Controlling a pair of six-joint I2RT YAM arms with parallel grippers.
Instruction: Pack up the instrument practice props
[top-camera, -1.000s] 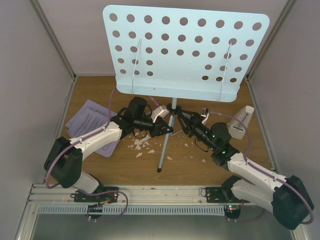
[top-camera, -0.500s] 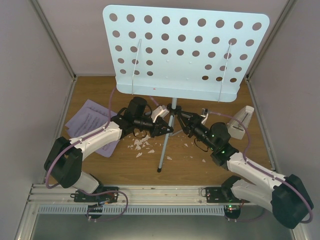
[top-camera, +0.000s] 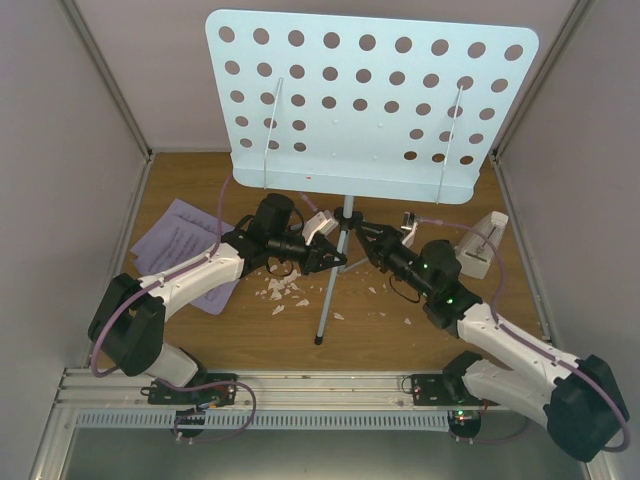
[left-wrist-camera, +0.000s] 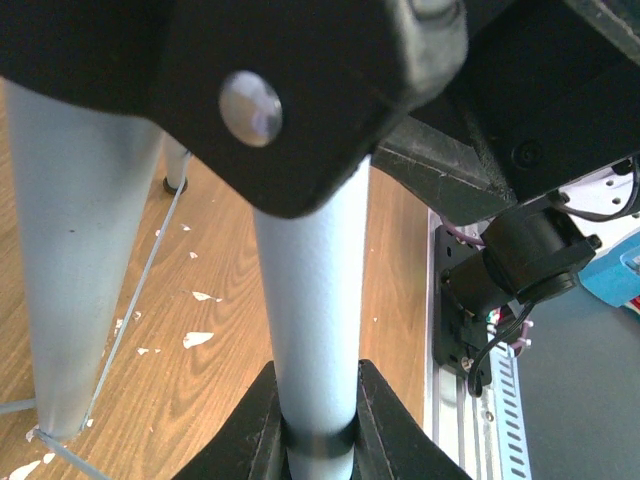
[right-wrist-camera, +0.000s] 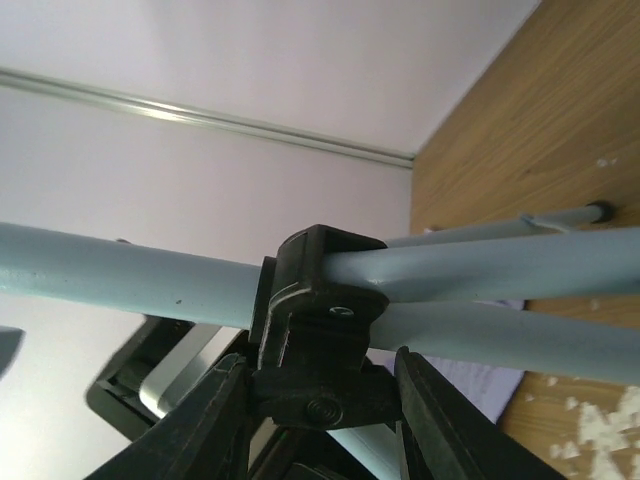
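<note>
The pale blue music stand stands mid-table, its round-holed desk (top-camera: 370, 100) above the pole and tripod legs (top-camera: 328, 300). My left gripper (top-camera: 336, 262) is shut on one pale blue tube of the stand (left-wrist-camera: 315, 320), with the tube clamped between both fingers (left-wrist-camera: 318, 425). My right gripper (top-camera: 364, 240) is shut on the black tripod hub (right-wrist-camera: 320, 330). Printed sheet-music pages (top-camera: 180, 245) lie at the left. The small white pyramid metronome (top-camera: 480, 245) stands at the right. I cannot make out the clear triangular cover.
Small white crumbs (top-camera: 282, 290) lie scattered on the wooden tabletop (top-camera: 400, 335) around the front leg. Grey walls close in the left, right and back. A metal rail (top-camera: 320, 385) runs along the near edge by the arm bases.
My right gripper has closed on the stand's hub. The left gripper stays clamped on the tube. The stand has not moved.
</note>
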